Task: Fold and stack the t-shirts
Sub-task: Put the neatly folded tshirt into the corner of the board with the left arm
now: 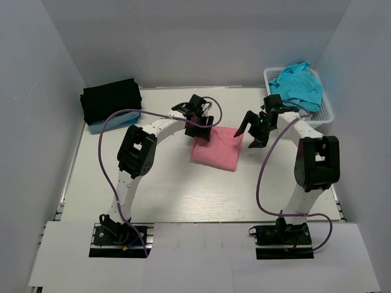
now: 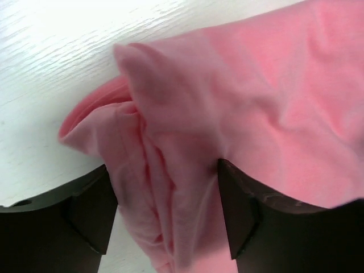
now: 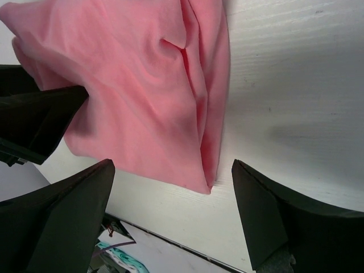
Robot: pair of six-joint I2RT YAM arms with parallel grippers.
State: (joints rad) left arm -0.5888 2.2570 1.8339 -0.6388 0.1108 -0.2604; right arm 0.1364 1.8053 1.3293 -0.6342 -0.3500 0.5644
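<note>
**subject:** salmon-pink t-shirt (image 1: 215,148) lies on the table (image 1: 183,195), approx. midway btw the two arms. it is folded to a compact, rough rectangle. folds look loose, w/ bunched pleats along one edge.

**left claw** (image 1: 204,133): at the far-left corner of the pink shirt, still open but closing onto a bunch of its cloth. in the left wrist view the salmon-pink t-shirt (image 2: 256,102) fills the gap of the left claw (image 2: 166,219), w/ a finger either side.

**right claw** (image 1: 249,134): just beside the pink shirt's right edge, jaws spread wide, nothing held. in the right wrist view a corner of the salmon-pink t-shirt (image 3: 142,85) lies near the right claw (image 3: 170,222), and neither finger touches it.

**other stock, ref. the pink shirt:**
- black t-shirt (image 1: 110,101): folded, well apart to the far left, sitting on a light blue t-shirt (image 1: 101,127).
- teal t-shirt (image 1: 299,84): unfolded, well apart to the far right, in the basket (image 1: 328,114).

**step in hand (judgement):** fold of the pink shirt looks done or nearly so, and transfer to the stack looks to be starting. teal shirt not yet begun.

**next move calls for:**
- right claw to close on the shirt's right edge so both ends lift level.
- carry toward the black stack w/o the folds opening.
- lay it square on top.

a one-claw lift prob. lets the bundle sag open.
</note>
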